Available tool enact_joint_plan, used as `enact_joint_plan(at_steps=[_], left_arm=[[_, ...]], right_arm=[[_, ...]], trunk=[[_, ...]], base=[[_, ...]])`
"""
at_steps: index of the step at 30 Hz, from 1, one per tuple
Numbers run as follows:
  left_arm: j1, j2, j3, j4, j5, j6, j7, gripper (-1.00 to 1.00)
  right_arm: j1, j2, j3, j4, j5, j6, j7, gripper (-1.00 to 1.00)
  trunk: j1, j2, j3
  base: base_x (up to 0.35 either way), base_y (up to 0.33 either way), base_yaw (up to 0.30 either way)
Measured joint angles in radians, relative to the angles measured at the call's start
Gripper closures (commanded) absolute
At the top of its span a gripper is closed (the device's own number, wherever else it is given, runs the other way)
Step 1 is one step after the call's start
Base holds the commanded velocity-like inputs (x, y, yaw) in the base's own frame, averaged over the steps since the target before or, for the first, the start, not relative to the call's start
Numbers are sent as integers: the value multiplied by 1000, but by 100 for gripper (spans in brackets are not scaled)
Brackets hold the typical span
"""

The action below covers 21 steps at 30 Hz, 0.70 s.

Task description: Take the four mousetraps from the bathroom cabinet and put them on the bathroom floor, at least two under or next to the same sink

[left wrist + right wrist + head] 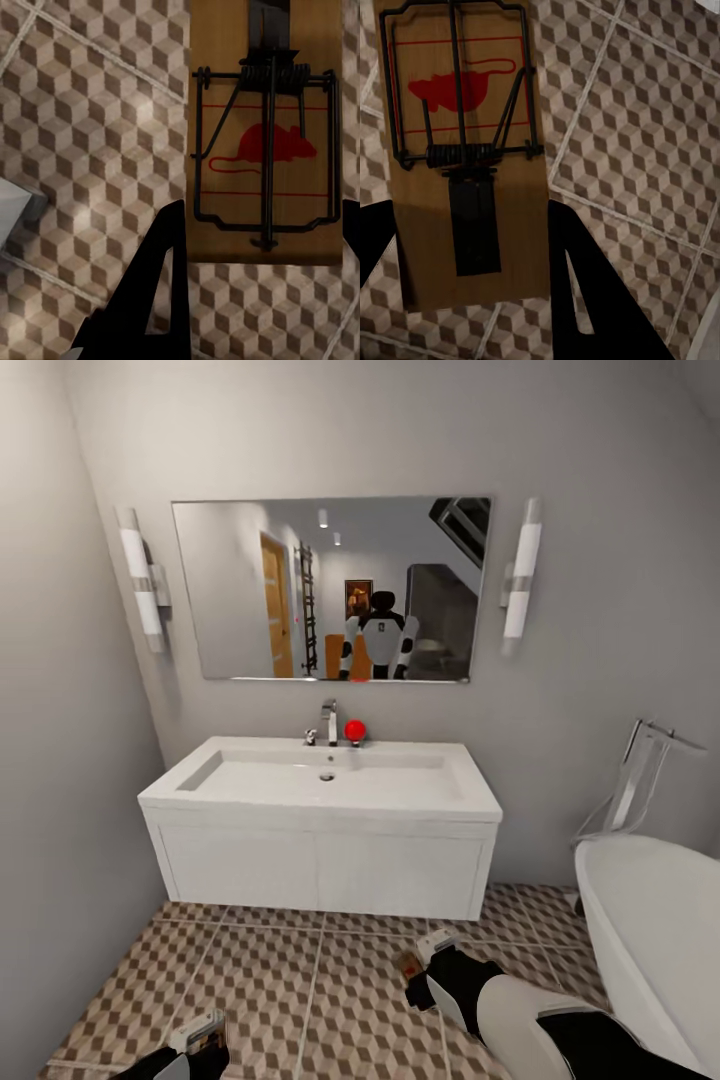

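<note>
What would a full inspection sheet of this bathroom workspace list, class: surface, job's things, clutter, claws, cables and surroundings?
Surface: bathroom floor of brown, beige and white cube-pattern tiles with pale grout.
Job's things: one flat wooden mousetrap with dark wire and a red mouse mark in the left claw; a second, matching wooden mousetrap in the right claw; wide white wall-hung basin with metallic tap ahead.
Clutter: small red ball beside the tap.
Claws: left claw and right claw each shut on a trap, above the tiles.
Cables: nothing seen.
Surroundings: wall mirror, two tube lights, white tub on the right.
</note>
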Motion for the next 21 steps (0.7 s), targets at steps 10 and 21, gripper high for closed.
enact_joint_plan(at_steps=[10,21], left_arm=[[0,-1,0,0,0,0,0,100],[0,-2,-1,-2,-2,0,-1,100]], right_arm=[[0,0,0,0,0,-1,0,100],[0,0,0,0,-1,-1,1,100]], trunk=[[0,0,0],[0,0,0]], base=[[76,0,87],[4,0,4]])
